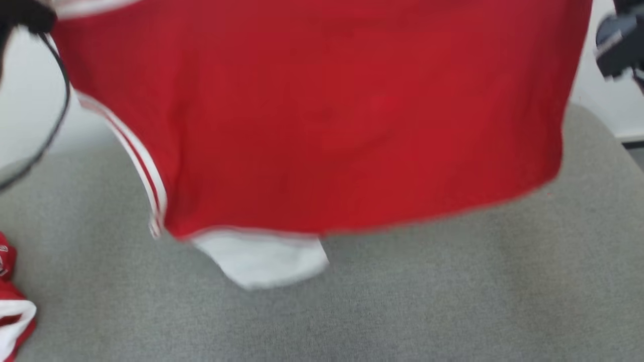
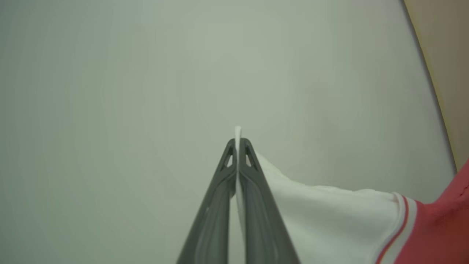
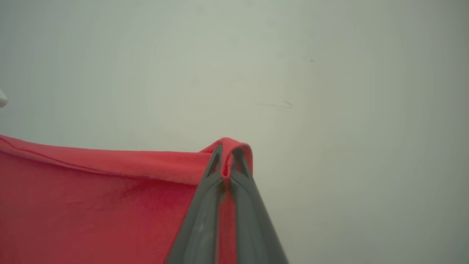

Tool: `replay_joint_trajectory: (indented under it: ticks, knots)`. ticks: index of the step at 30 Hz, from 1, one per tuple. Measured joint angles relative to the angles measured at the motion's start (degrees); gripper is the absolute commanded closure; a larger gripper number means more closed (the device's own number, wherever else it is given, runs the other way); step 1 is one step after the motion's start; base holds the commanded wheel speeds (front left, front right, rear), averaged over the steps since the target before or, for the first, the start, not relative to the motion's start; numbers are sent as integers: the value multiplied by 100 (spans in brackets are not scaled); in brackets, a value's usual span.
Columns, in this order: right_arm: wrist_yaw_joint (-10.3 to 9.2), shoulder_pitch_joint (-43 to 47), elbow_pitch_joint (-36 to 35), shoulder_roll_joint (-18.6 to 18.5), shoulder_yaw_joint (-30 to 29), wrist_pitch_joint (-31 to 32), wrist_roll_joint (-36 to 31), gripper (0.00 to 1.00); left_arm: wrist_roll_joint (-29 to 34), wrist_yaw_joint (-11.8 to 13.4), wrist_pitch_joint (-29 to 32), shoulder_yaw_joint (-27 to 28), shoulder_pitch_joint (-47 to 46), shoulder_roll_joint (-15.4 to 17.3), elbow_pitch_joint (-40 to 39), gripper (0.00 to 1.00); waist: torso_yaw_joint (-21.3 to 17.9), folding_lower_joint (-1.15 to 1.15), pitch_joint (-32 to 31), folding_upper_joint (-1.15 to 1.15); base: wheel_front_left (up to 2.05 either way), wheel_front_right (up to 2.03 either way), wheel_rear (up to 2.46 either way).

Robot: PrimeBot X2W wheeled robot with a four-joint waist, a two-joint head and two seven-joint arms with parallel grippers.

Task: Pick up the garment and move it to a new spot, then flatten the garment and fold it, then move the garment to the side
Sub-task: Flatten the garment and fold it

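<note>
Red garment point(image 1: 322, 125) with white-and-red striped trim, lifted off the grey surface point(image 1: 453, 301) and stretched broad across the upper head view, blurred throughout. Lower edge hanging free above the surface, slanting up toward the right. White sleeve point(image 1: 261, 259) drooping below that edge, left of centre; touching the surface or not, cannot tell. Striped seam point(image 1: 146, 176) running down the left side.

At the left gripper point(image 2: 238, 141): fingers clamped tight on a thin white edge of the garment, a sliver of cloth poking out past the tips. White cloth falling away to the right of that view into a striped band and the red body.

At the right gripper point(image 3: 228, 152): fingers closed on a fold of the red hem, cloth looped over the tips, taut edge running off to that view's left. Pale wall point(image 3: 329, 91) behind.

Further out in the head view: second red-and-white cloth point(image 1: 12, 301) bunched on the surface at the lower left edge, well apart from the garment. Dark cable point(image 1: 63, 100) curving down at the upper left.
</note>
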Motion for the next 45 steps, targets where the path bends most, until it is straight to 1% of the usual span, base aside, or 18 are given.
replay_joint_trajectory:
  ticks: [4,7,10,14,16,18,19,22,25,27,29,32,33,34,37,39,42,45]
  knots:
    - [0,-953,848,410,275,-304,-207,100,575,-3,-275,-33,-990,-286,634,100,-9,0,371,0,0,0,0]
    - [-1,-1816,1558,759,286,-724,-393,100,1049,-2,-312,152,-1731,-513,836,100,-17,1,742,0,0,0,0]
    - [-1,-2690,2253,1125,159,-1160,-690,100,1669,27,-326,591,-2263,-694,422,100,-34,1,1168,0,0,0,0]
    - [0,-3516,2824,1421,-7,-1340,-1227,100,2341,-41,-333,1035,-2569,-915,-307,100,-75,2,1774,0,0,0,0]
    - [0,-3750,2842,1421,-303,-1341,-1512,100,2402,-90,-333,1136,-2616,-1073,-634,100,-98,3,2082,1,0,0,0]
    - [0,-3911,2758,1359,-592,-1350,-1738,100,2347,-99,-333,983,-2628,-1155,-912,100,-113,2,2393,1,0,0,0]
    - [0,-3911,2735,1343,-684,-1363,-1807,100,2204,-101,-333,911,-2625,-1187,-1076,100,-117,2,2545,1,0,0,0]
    - [0,-3632,2715,1323,-826,-1363,-1929,100,2057,-101,-333,821,-2541,-1096,-1501,100,-119,2,2993,1,0,0,0]
    - [0,-3152,2741,1348,-653,-1361,-1950,100,1882,-101,-333,610,-2161,-877,-1661,100,-115,3,3386,2,0,0,0]
    - [0,-2920,2740,1310,-563,-1359,-1838,100,1697,-101,-332,442,-1914,-789,-1699,100,-108,4,3603,2,0,0,0]
    - [0,-2756,2651,1178,-486,-1360,-1716,100,1368,-101,-332,413,-1776,-740,-1786,100,-95,3,3775,2,0,0,0]
    - [0,-2390,2408,1012,-232,-1360,-1447,100,917,-101,-332,360,-1424,-565,-2012,100,-68,0,3935,1,0,0,0]
    - [0,-2229,2301,945,-110,-1360,-1350,100,749,-101,-332,380,-1244,-491,-2092,100,-55,1,3950,2,0,0,0]
    - [0,-1836,2057,779,70,-1360,-1080,100,398,-101,-332,438,-744,-318,-2284,100,-44,1,3925,2,0,0,0]
    - [0,-1209,1580,415,169,-1360,-659,100,-58,-101,-332,498,131,-70,-2763,100,-31,0,3805,1,0,0,0]
    - [0,-710,1251,186,98,-1361,-326,100,-335,-101,-332,684,736,62,-3121,100,-23,-1,3676,0,0,0,0]
    - [0,80,871,-116,3,-1361,-98,100,-475,-101,-332,942,1669,178,-3684,100,-7,-2,3450,0,0,0,0]
    - [0,840,597,-288,-141,-1360,63,100,-576,-101,-331,1123,2532,282,-4131,100,4,-2,3202,0,0,0,0]
